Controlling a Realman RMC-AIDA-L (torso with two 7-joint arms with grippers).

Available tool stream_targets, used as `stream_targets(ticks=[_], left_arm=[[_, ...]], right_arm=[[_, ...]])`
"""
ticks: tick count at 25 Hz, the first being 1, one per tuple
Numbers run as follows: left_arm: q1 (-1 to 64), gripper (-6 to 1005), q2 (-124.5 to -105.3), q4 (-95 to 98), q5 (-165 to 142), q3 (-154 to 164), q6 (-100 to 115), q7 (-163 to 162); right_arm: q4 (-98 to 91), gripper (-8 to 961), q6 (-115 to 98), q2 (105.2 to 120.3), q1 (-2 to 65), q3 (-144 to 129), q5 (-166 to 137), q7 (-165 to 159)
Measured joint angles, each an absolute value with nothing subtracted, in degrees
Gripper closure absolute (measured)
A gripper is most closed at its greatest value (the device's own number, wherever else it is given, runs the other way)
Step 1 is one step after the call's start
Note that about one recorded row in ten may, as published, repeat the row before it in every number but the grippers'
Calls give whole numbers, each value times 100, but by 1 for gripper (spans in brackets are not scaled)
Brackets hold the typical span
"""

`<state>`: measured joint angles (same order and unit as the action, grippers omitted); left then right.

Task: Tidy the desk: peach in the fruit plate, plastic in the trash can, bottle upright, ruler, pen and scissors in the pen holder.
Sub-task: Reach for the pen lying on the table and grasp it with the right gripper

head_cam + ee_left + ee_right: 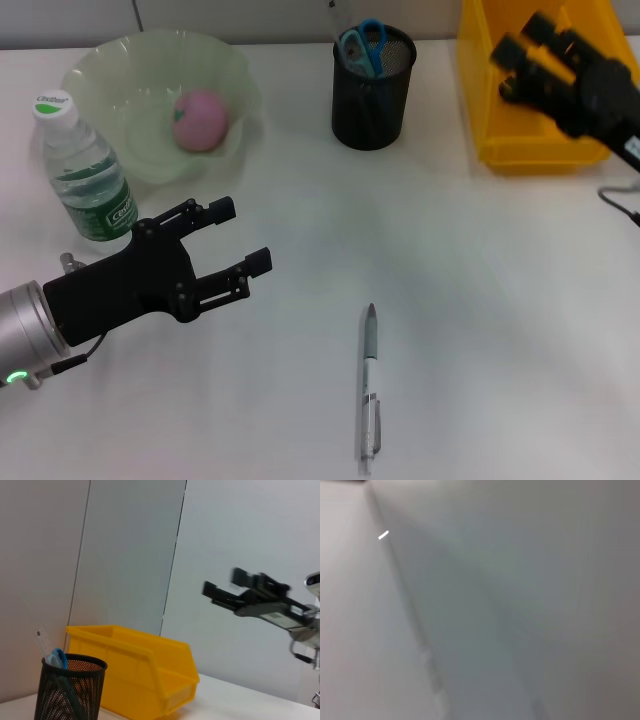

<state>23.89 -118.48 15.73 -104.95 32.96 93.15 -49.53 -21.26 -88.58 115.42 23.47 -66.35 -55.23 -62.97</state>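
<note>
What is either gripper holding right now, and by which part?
Nothing. The left gripper hovers open and empty beside the bottle; the right gripper is open and empty above the yellow bin.

Head camera looked down from above onto white surface [480, 300]. Left wrist camera sat low near surface, faced across toward wall; shared pen holder [372, 88] [70, 690] and yellow bin [520, 100] [140, 680] with head view. Right wrist camera faced blank wall, close.
</note>
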Motion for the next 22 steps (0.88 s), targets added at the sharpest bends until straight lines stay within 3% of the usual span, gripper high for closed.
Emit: stream_targets(ticks=[1,6,11,16,19,20,22], left_arm=[[2389,198,-11848,1573,-10495,3296,9315,-4953],[2408,198,-11848,1573,-10495,3300,9382,-4960],[2443,198,-11845,1585,-10493,3386,9460,-4970],[2470,199,-11815,1752,-10505,3679,9557,-5194],[2477,199,-11811,1973,-10524,3851,9627,-5425],[2479,199,-11813,2049,-10543,3899,9643,-5451],[2478,199,-11811,2061,-10552,3899,9643,-5449]], right_arm=[[-2126,195,-8858,11542,2347,-6635,-5522,-6297],[-2708,195,-9506,11137,2456,-6220,-7417,-7264],[-3854,196,-10259,11064,2849,-5528,-10059,-8077],[-4458,196,-10533,11184,3235,-5574,-11141,-8207],[-4884,196,-10723,11400,3568,-5608,-11843,-8280],[-5111,196,-10838,11573,3837,-5696,-12351,-8314],[-5190,196,-10861,11643,3951,-5755,-12569,-8316]])
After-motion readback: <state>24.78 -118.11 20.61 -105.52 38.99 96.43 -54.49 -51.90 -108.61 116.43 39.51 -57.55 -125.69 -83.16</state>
